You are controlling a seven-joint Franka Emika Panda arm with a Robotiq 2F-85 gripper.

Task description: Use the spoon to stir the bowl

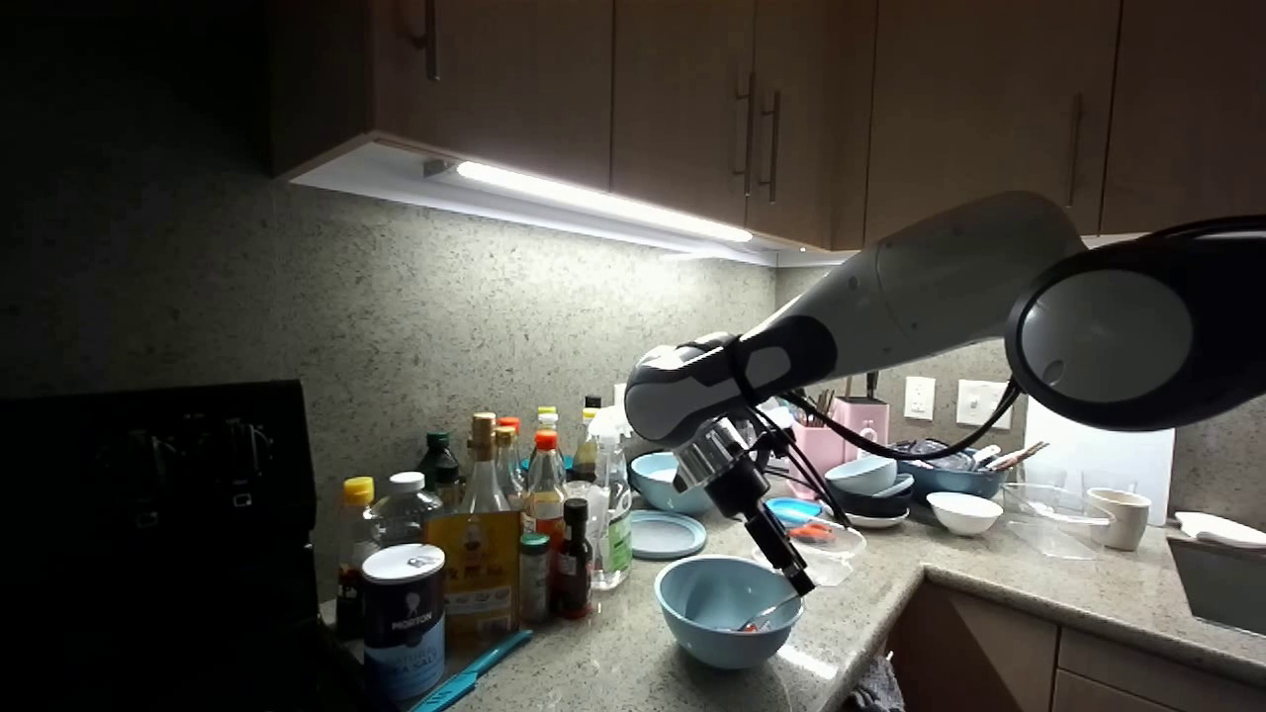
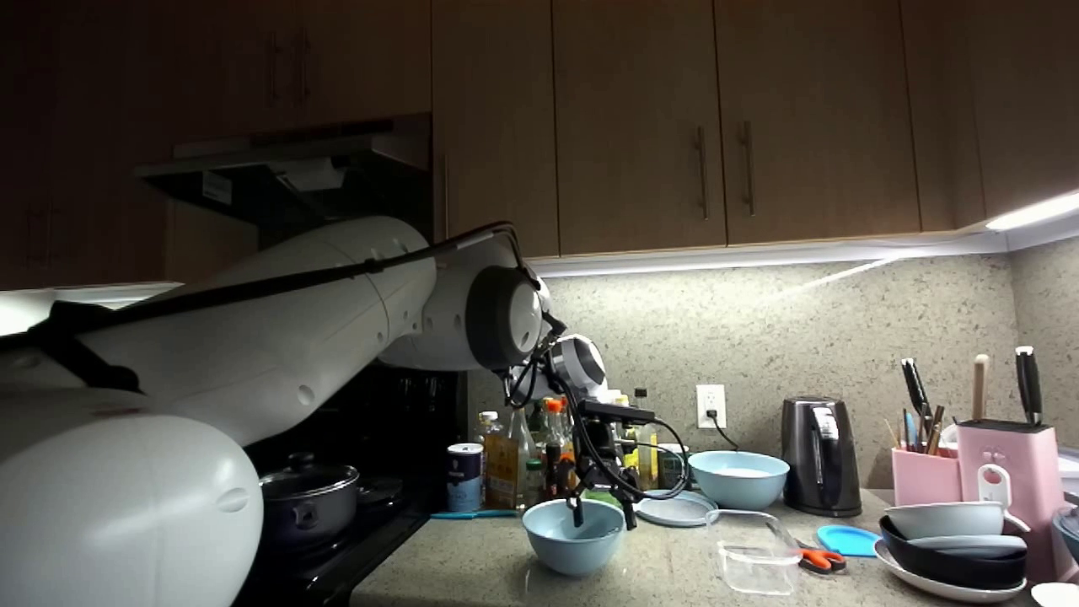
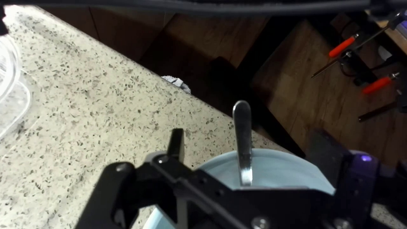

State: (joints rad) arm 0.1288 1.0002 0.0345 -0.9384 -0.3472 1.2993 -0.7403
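Have pincer [image 2: 604,521] spread wide, gripping nothing. In wrist view, see handle of metal spoon [image 3: 243,136] between its fingers, with gaps to each. Find light blue bowl [image 2: 573,552] on counter [image 2: 472,556] just below pincer, with spoon tilted inside and handle out over rim. In an exterior view, also see pale blue plate [image 2: 687,510] beyond pincer, clear plastic container [image 2: 759,573] right of it, then orange-handled scissors [image 2: 822,558] and dark kettle [image 2: 809,464] farther right.
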